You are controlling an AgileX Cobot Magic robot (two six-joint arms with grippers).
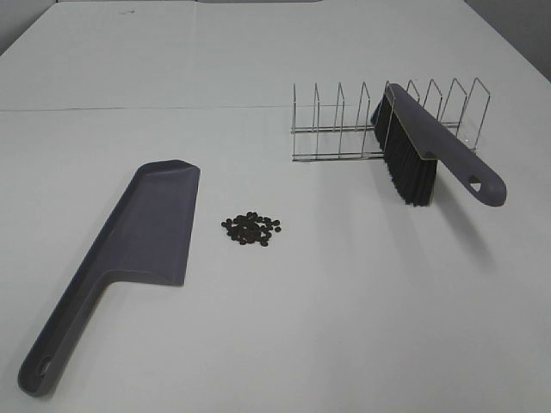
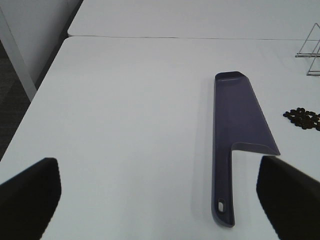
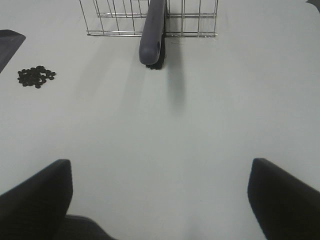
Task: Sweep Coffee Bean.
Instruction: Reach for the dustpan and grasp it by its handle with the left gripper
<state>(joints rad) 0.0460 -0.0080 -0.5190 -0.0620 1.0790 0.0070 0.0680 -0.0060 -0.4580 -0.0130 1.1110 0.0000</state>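
Exterior high: one grey dustpan (image 1: 142, 224) flat on the white tabletop (image 1: 344, 335). One brush (image 1: 426, 151) propped in one wire rack (image 1: 340, 125), black bristles downward. One coffee bean (image 1: 252, 228) cluster, a few dozen tiny dark brown-black ovals in a loose flat patch, between dustpan and brush, near the dustpan's long edge but not touching it.

Left wrist: left gripper (image 2: 160, 200) spread wide, nothing between its two dark fingers (image 2: 30, 197), above bare tabletop beside the dustpan handle. Cluster seen past the pan's blade.

Right wrist: right gripper (image 3: 160, 200) likewise spread wide and holding nothing, facing rack and brush from well apart. Cluster off to one side, next to a corner of the dustpan.
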